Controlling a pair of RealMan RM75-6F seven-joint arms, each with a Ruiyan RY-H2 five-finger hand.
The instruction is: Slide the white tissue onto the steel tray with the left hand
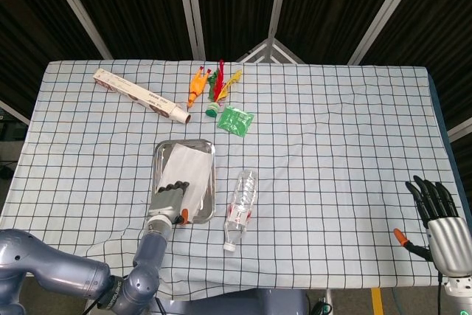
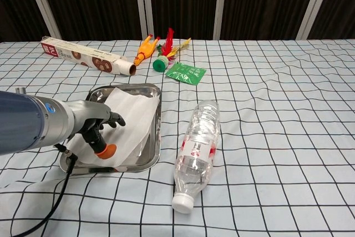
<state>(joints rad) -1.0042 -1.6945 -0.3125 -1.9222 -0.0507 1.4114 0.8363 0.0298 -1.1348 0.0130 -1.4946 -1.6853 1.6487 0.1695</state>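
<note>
The white tissue [image 1: 189,170] [image 2: 133,117] lies inside the steel tray [image 1: 157,154] [image 2: 156,137], left of the table's middle. My left hand [image 1: 169,202] [image 2: 94,127] rests on the tissue's near end, its fingers [image 2: 115,119] bent down toward the paper and gripping nothing. Its orange-tipped thumb sits low by the tray's front rim. Far off at the table's right front corner, my right hand [image 1: 441,215] hovers with its fingers spread and holds nothing; the chest view does not show it.
A clear plastic bottle [image 1: 240,205] [image 2: 198,151] lies just right of the tray. Behind the tray are a long cardboard box [image 1: 140,96] [image 2: 86,56], a green packet [image 1: 236,120] [image 2: 185,72] and colourful shuttlecock toys [image 1: 210,86] [image 2: 161,51]. A checked cloth covers the table.
</note>
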